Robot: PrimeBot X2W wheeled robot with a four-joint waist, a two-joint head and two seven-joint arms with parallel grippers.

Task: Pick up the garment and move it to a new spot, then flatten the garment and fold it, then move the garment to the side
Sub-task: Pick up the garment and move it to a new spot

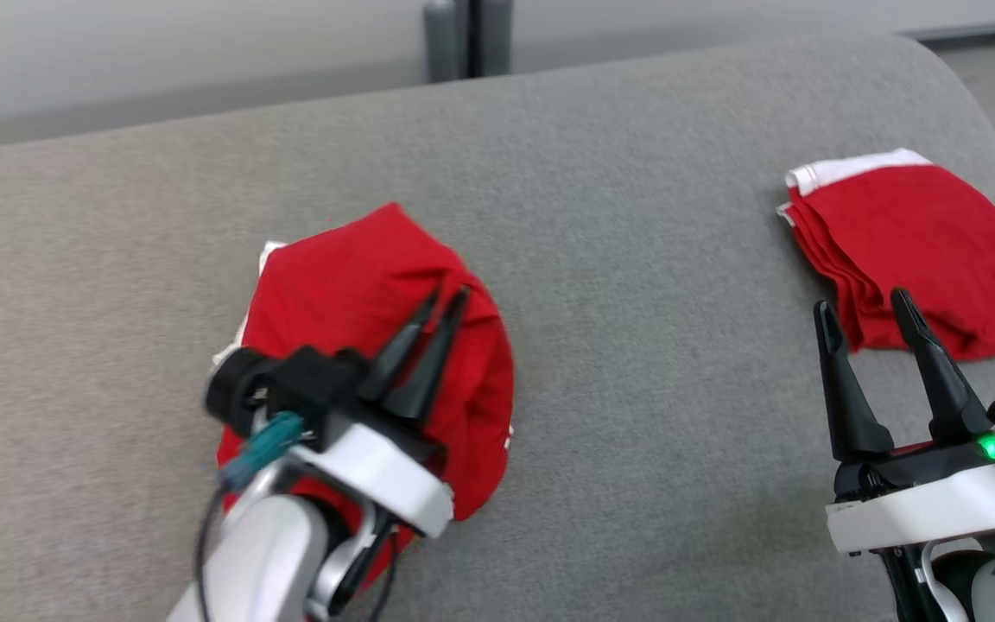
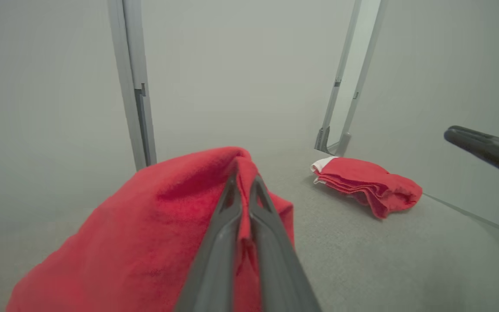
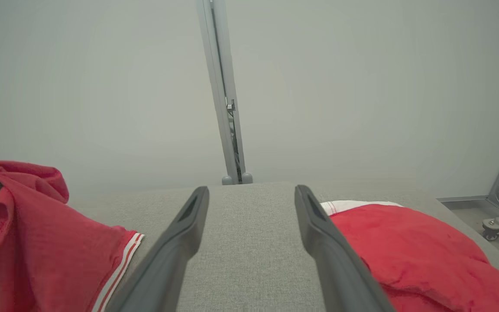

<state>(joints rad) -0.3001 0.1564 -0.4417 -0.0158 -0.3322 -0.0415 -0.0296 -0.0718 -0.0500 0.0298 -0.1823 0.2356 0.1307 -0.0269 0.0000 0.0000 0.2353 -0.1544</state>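
On my left, my left gripper (image 1: 447, 299) is pinching a ridge of the red garment (image 1: 342, 276), fingers clamped tight on the cloth. The cloth is bunching in a heap on the left part of the grey cushion (image 1: 636, 259). On my right, my right gripper (image 1: 863, 307) is hovering, fingers spread apart and holding nothing, just before a folded red garment (image 1: 929, 233) near the cushion's right edge.
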